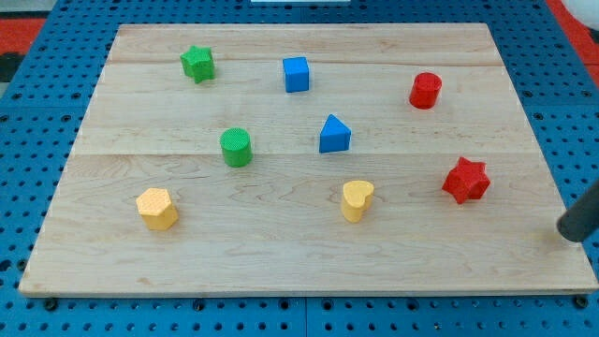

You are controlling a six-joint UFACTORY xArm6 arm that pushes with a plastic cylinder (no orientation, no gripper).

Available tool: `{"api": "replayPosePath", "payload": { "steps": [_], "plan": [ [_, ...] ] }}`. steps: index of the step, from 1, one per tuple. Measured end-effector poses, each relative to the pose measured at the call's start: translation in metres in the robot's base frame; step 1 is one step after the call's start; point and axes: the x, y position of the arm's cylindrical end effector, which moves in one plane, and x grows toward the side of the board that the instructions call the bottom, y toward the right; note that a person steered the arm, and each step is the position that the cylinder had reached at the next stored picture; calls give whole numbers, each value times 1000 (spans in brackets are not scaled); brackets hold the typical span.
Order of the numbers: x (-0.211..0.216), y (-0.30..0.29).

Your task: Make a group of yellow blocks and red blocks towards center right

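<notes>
The rod enters from the view's right edge, and its tool [571,232], a plain dark tip with nothing to spread or pinch, sits at the lower right of the wooden surface [281,253], touching no block. Nearest to it is the red star [465,180], to its left and slightly higher; the red cylinder [425,90] stands further toward the view's top. The yellow heart [357,199] lies left of the star, near the middle bottom, and the yellow hexagon [156,208] is well apart at the lower left. The two reds already sit on the right side, so the yellows have the most ground to cover. These look like small, stiff, light blocks that should slide readily on smooth wood, but they may spin or slip off the tip if pushed off-centre. The tip would best meet each one on the flat side opposite the target, centred on its body. The green cylinder [236,147], the green star [197,63], the blue triangle [334,134] and the blue cube [296,74] are not wanted.
</notes>
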Motion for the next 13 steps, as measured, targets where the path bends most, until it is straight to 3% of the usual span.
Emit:
{"api": "replayPosePath", "payload": {
  "steps": [1,2,3,4,5,6,7,8,10,11,12,13],
  "plan": [
    [-58,-44],
    [-17,-57],
    [-16,-113],
    [-57,-112],
    [-64,-101],
    [-16,-97],
    [-42,-28],
    [-109,-81],
    [-64,-96],
    [-103,-135],
    [-141,-133],
    [-77,-131]
  ]
}}
